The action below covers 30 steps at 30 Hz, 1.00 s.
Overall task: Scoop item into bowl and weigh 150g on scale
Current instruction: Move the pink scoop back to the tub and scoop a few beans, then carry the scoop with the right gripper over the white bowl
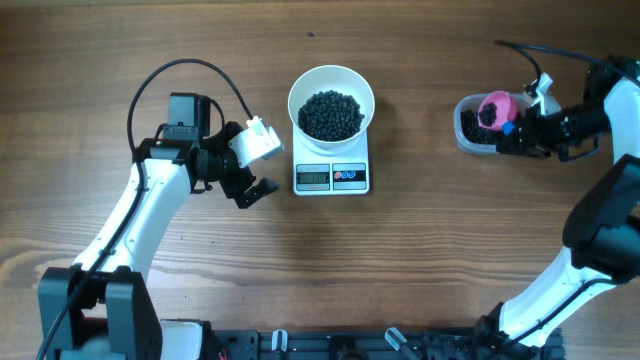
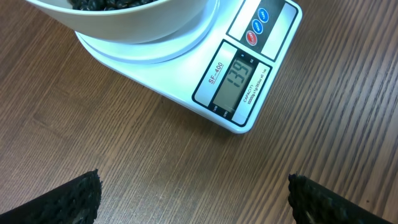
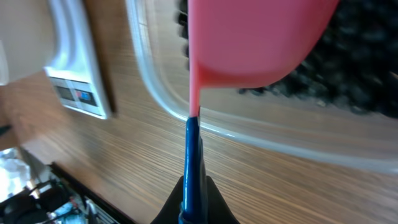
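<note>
The white bowl [image 1: 331, 88] holds a dark heap of the item [image 1: 331, 115] and stands on the scale [image 1: 331, 177]. In the left wrist view the scale's display [image 2: 235, 84] reads 139, and the bowl [image 2: 137, 22] shows at the top. My left gripper [image 1: 254, 190] [image 2: 196, 202] hangs open just left of the scale, over bare wood. My right gripper [image 1: 517, 132] [image 3: 193, 208] is shut on the blue handle [image 3: 191, 152] of a pink scoop [image 1: 494, 107] [image 3: 255, 37]. The scoop carries some beads and sits over the clear tub [image 1: 466, 128] [image 3: 249, 132], which holds more of the item [image 3: 354, 68].
The tub stands at the far right of the wooden table [image 1: 440, 260], about a hand's width from the scale. The left arm's cable [image 1: 170, 70] loops over the table behind it. A dark rail [image 1: 330, 345] runs along the front edge.
</note>
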### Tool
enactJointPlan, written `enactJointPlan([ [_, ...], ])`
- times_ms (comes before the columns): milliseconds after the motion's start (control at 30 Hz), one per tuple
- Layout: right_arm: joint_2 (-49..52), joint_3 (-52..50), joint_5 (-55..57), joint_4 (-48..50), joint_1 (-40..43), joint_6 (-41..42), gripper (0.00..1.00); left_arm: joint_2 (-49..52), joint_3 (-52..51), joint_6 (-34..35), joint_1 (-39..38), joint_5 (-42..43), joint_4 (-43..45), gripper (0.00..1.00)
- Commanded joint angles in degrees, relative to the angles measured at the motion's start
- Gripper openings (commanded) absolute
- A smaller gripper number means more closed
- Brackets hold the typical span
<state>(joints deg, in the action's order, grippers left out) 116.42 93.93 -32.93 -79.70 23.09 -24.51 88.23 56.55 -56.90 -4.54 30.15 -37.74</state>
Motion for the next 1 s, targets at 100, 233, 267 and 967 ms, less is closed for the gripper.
enactJointPlan([
  [100,-7.7,2.1,-12.4,0.2,-0.8,-2.5,0.04,0.5,-0.4,-0.5,0.3,1.3,0.0,1.0],
  [233,-9.9,2.1,-14.0,0.3,-5.1,-0.3,0.04,0.5,-0.4,-0.5,0.3,1.3,0.0,1.0],
  [267,-9.9,2.1,-14.0,0.4,-7.1,0.7,0.04,0.5,-0.4,-0.5,0.3,1.3,0.0,1.0],
  [967,-9.9,2.1,-1.6,20.1,-36.9,15.7,0.04,0.5,-0.4,-0.5,0.3,1.3,0.0,1.0],
])
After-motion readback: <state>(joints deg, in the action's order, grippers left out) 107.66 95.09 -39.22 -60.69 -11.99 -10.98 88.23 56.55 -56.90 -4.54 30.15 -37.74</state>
